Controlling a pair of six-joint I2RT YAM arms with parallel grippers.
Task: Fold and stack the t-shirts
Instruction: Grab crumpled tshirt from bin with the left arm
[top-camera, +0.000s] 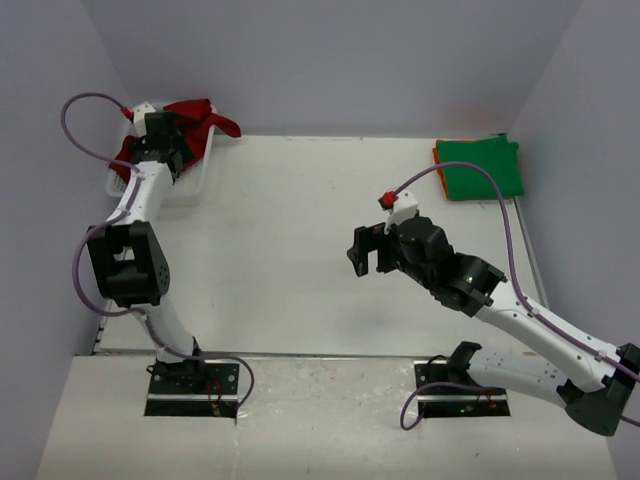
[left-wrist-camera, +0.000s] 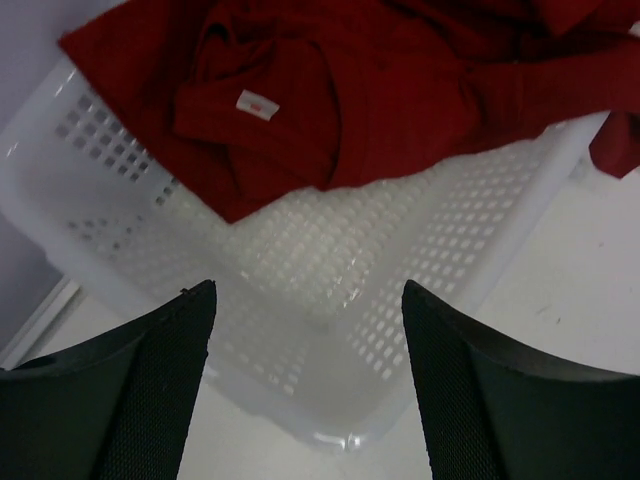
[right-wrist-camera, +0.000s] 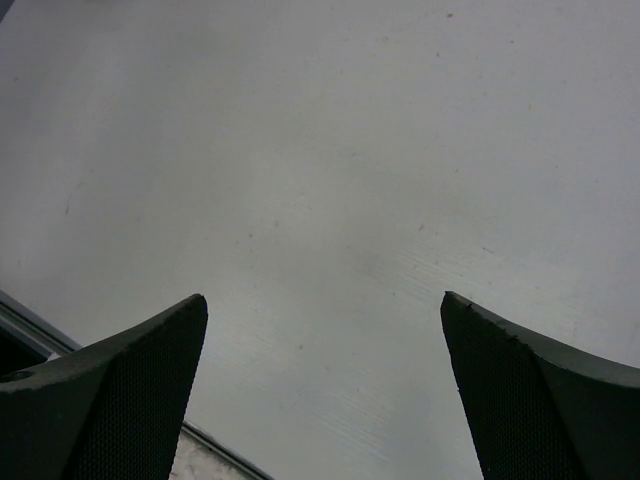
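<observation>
A dark red t-shirt (top-camera: 205, 115) (left-wrist-camera: 330, 90) lies crumpled in the far end of the white mesh basket (top-camera: 190, 190) (left-wrist-camera: 330, 260) and spills over its rim. My left gripper (top-camera: 170, 145) (left-wrist-camera: 308, 290) hangs open above the basket's bare near end, short of the cloth and holding nothing. At the table's far right corner a folded bright green t-shirt (top-camera: 480, 168) rests on an orange t-shirt (top-camera: 438, 155), of which only an edge shows. My right gripper (top-camera: 368, 262) (right-wrist-camera: 322, 297) stands wide open over the bare table, right of centre, with nothing between its fingers.
The white table (top-camera: 300, 220) (right-wrist-camera: 300, 150) is walled by pale purple panels at the back and sides. The basket sits in the far left corner against the wall. The table's near edge (right-wrist-camera: 30, 330) shows low in the right wrist view.
</observation>
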